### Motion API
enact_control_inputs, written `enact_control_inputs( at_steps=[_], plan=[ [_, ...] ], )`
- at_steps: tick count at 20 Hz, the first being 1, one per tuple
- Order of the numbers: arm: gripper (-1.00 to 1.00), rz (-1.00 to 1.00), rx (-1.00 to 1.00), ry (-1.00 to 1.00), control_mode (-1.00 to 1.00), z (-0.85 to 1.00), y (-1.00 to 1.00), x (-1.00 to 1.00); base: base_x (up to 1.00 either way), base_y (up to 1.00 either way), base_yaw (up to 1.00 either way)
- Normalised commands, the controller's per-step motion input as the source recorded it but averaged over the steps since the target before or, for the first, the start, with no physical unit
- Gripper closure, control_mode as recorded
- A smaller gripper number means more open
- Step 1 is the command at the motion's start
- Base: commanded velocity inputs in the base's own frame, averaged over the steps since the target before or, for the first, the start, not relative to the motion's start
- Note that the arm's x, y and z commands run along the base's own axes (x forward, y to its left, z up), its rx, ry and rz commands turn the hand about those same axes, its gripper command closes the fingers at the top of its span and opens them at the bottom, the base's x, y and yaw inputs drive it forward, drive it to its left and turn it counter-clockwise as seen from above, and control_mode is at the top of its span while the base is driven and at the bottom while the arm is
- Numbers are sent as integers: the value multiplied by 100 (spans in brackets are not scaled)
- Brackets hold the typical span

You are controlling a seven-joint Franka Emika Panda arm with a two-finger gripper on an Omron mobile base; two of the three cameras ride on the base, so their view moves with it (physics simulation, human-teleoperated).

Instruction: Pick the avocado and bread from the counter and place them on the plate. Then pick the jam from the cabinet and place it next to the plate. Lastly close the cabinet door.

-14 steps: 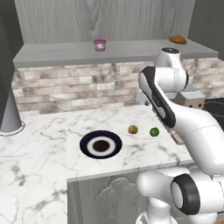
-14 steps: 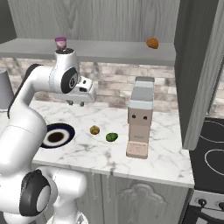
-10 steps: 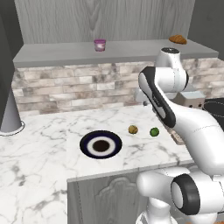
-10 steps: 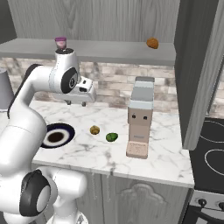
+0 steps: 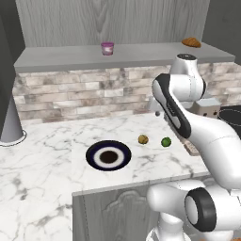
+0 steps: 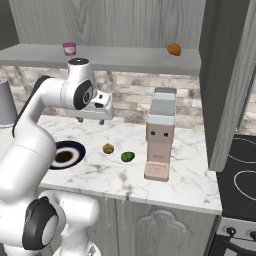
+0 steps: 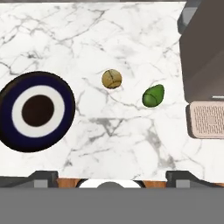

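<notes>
Right base view: the gripper hangs above the worktop, jaws set wide and holding nothing, pointing down over the plate side of the slab. Hand view: both fingertips rise at the lower edge, far apart; beyond them lie the plate, the bread and the avocado, all resting on white marble with grey veins. Bread and avocado lie near each other, apart from the plate and not on it. A grey coffee machine stands on the worktop just beyond the avocado, its perforated drip tray facing forward. Left base view: a stone-tile backsplash runs behind the worktop; above it a grey shelf of the wood-grain cabinet carries the jam and, well apart from it, a croissant. Right base view: the cabinet door stands open, with a black hob beside the worktop.
</notes>
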Motion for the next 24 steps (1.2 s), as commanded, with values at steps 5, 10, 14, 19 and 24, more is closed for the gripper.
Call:
enact_control_inputs(
  at_steps=[5, 10, 14, 19, 24],
  plan=[
    [-100, -4, 0, 0, -100, -35, -28, 0, 0, 0, 0],
    [-100, -16, 0, 0, -100, -34, -18, 0, 0, 0, 0],
    [-100, -28, 0, 3, -100, -36, -6, 5, 0, 0, 0],
    [-100, -31, 1, 4, -100, -33, -6, 15, 0, 0, 0],
    [-100, -26, 7, 5, -100, -27, -15, 25, 0, 0, 0]
  ],
)
